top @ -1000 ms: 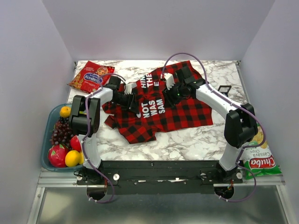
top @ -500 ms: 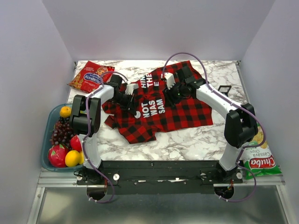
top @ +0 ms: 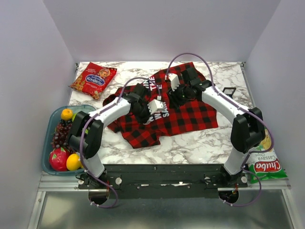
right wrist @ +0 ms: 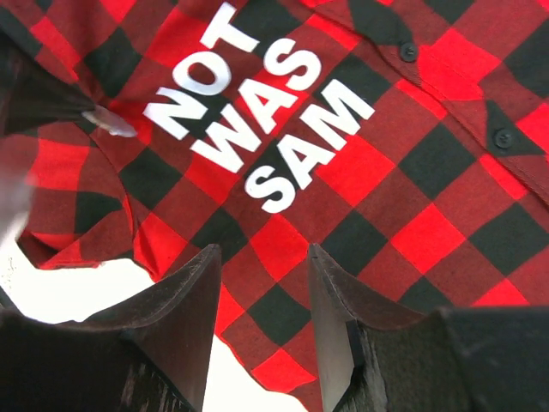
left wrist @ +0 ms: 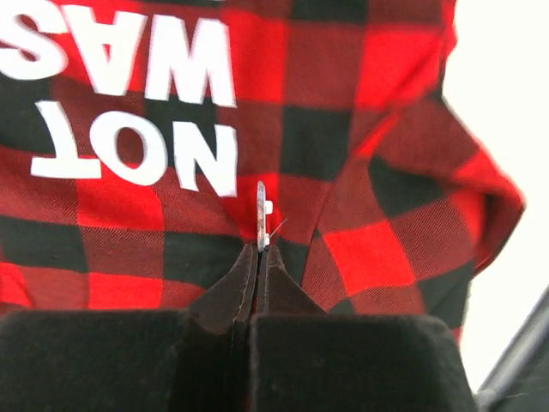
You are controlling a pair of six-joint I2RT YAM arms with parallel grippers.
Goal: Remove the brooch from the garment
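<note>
The red-and-black checked garment (top: 190, 112) lies spread on the marble table, its left part bunched. It also fills the left wrist view (left wrist: 386, 249) and the right wrist view (right wrist: 429, 232). My left gripper (top: 145, 114) (left wrist: 261, 247) is shut on the brooch (left wrist: 261, 213), a thin silvery disc seen edge-on just below the "NOT" lettering, with cloth folds drawn toward it. The right wrist view shows the brooch (right wrist: 110, 122) as a pale oval against the cloth. My right gripper (top: 172, 98) (right wrist: 262, 249) is open and empty well above the shirt, below "SAM".
A red snack packet (top: 94, 78) lies at the back left. A blue tray (top: 50, 143) of fruit sits at the left edge. A chips bag (top: 262, 164) lies at the front right. A small black object (top: 229, 90) sits right of the shirt. Walls close three sides.
My left arm has swung right, its hand turning while the fingers stayed near the lettering, and the shirt's left part has bunched and shifted with it. The right arm has barely moved.
</note>
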